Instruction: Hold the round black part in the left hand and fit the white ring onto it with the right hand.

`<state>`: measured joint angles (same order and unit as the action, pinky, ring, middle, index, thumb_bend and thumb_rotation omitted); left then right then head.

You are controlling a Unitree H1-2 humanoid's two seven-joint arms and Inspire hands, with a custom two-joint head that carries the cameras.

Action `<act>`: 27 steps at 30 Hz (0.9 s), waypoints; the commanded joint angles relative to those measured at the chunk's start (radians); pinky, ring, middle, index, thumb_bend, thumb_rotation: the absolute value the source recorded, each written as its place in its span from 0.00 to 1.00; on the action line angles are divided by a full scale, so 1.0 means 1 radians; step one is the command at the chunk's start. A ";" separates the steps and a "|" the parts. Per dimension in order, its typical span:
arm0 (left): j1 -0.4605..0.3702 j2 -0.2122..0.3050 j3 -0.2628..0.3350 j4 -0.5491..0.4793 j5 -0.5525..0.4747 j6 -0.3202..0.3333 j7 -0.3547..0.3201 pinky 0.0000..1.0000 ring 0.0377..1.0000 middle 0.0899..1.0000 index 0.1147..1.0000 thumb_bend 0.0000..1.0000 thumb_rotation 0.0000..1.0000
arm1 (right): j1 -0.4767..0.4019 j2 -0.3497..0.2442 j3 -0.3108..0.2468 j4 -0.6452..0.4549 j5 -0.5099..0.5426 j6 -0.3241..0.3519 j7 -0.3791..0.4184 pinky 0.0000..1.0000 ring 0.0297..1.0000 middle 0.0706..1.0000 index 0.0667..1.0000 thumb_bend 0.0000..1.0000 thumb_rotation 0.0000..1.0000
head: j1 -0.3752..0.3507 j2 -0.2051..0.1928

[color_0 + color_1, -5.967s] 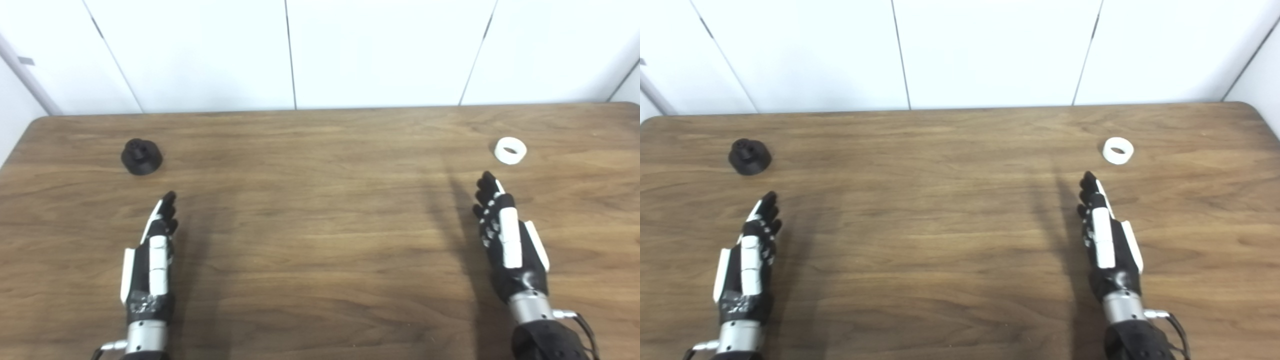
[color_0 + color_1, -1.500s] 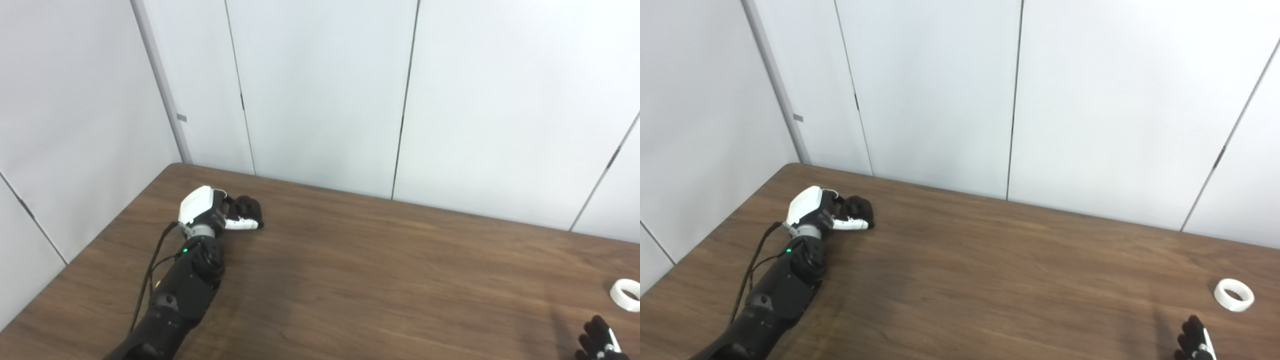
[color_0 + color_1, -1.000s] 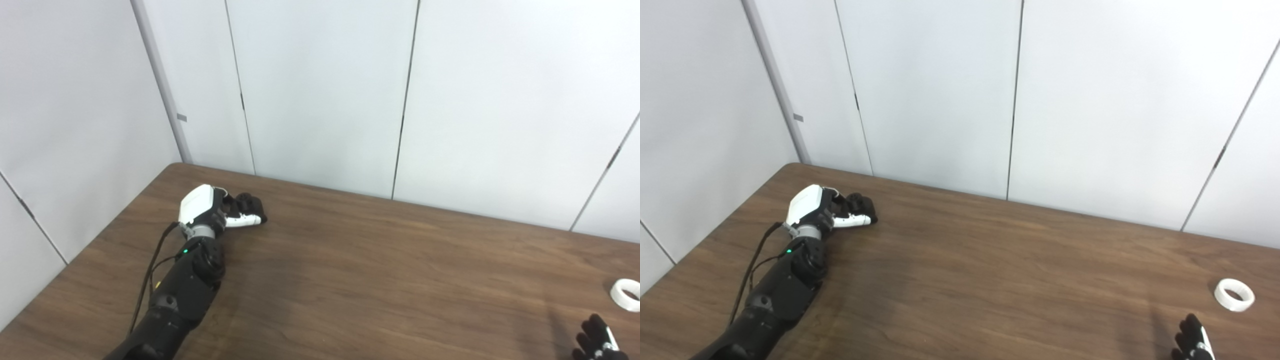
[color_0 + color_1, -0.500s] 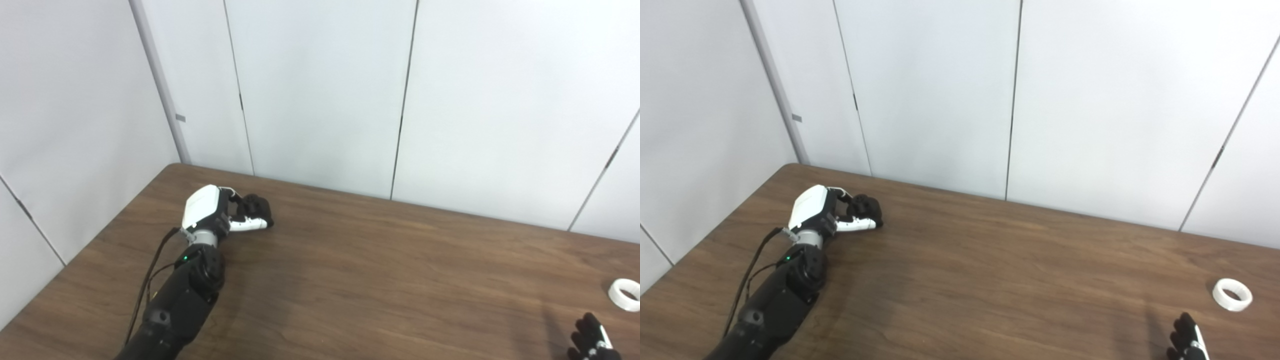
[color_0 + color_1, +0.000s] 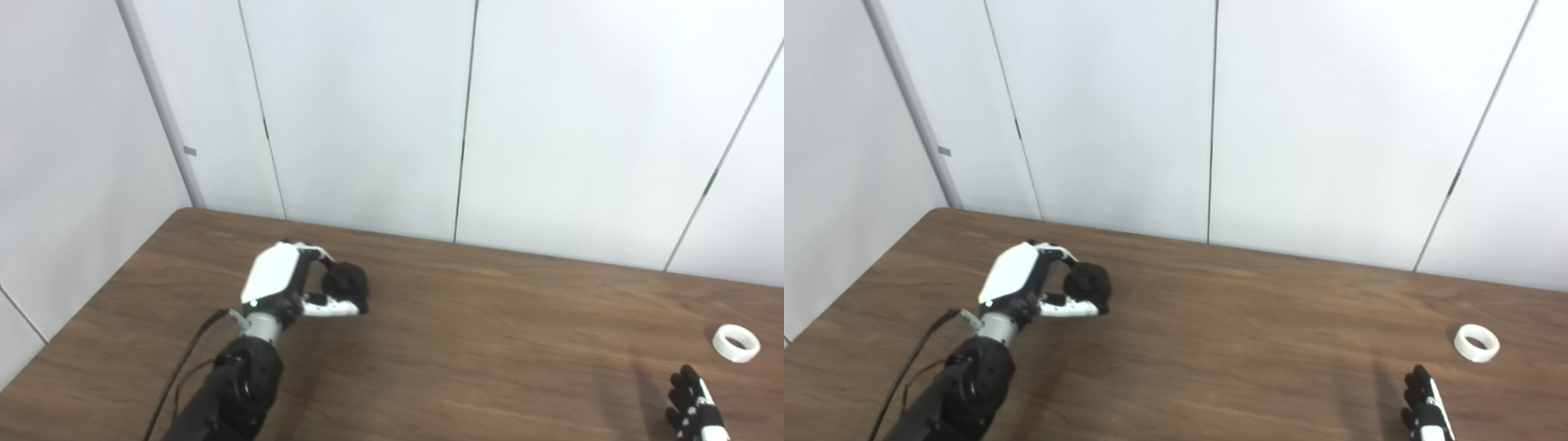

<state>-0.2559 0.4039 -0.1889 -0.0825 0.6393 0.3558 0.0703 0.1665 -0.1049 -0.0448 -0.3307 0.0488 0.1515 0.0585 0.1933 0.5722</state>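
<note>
1. Left eye view: the left hand (image 5: 288, 288) grasps the round black part (image 5: 346, 284) above the worktop (image 5: 490, 343); only fingertips pinch it, so it may slip.
2. Right eye view: the white ring (image 5: 1476, 343) lies on the worktop beyond the right hand (image 5: 1424, 413), whose fingers are straight and empty; a careless reach could push the ring away.

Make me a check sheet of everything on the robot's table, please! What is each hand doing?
Surface: brown wooden table, bare across the middle.
Job's things: round black part held in the left hand, seemingly lifted off the table; white ring lying flat on the table at the right, not yet fitted.
Clutter: nothing seen.
Hands: left hand shut on the round black part; right hand near the bottom edge, fingers stretched out, holding nothing, short of the white ring.
Cables: black cable running along the left arm.
Surroundings: white wall panels behind and beside the table.
</note>
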 commanded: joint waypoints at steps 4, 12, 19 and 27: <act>0.024 -0.016 -0.031 -0.126 0.068 -0.038 -0.023 1.00 0.88 0.72 0.41 0.53 0.06 | 0.011 0.024 0.014 -0.011 -0.011 -0.046 -0.013 1.00 1.00 0.97 1.00 0.45 1.00 | -0.034 0.013; 0.132 -0.083 -0.112 -0.237 0.157 -0.105 -0.037 1.00 0.87 0.74 0.41 0.53 0.06 | 0.002 0.029 0.033 0.008 -0.038 -0.058 -0.031 1.00 0.99 0.96 0.97 0.50 1.00 | -0.084 0.036; 0.214 -0.131 -0.162 -0.283 0.197 -0.185 -0.065 1.00 0.89 0.75 0.41 0.53 0.06 | -0.009 0.046 0.052 0.008 -0.046 -0.048 -0.046 1.00 0.98 0.95 0.96 0.56 1.00 | -0.141 0.064; 0.276 -0.150 -0.205 -0.264 0.246 -0.272 -0.069 1.00 0.88 0.75 0.41 0.53 0.06 | -0.011 0.064 0.086 -0.029 -0.087 -0.016 -0.081 1.00 0.95 0.93 0.94 0.54 1.00 | -0.201 0.099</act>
<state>0.0337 0.2556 -0.3970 -0.3256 0.8670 0.1132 -0.0123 0.1468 -0.0828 0.0385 -0.3123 -0.0294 0.1456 -0.0120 -0.0076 0.6703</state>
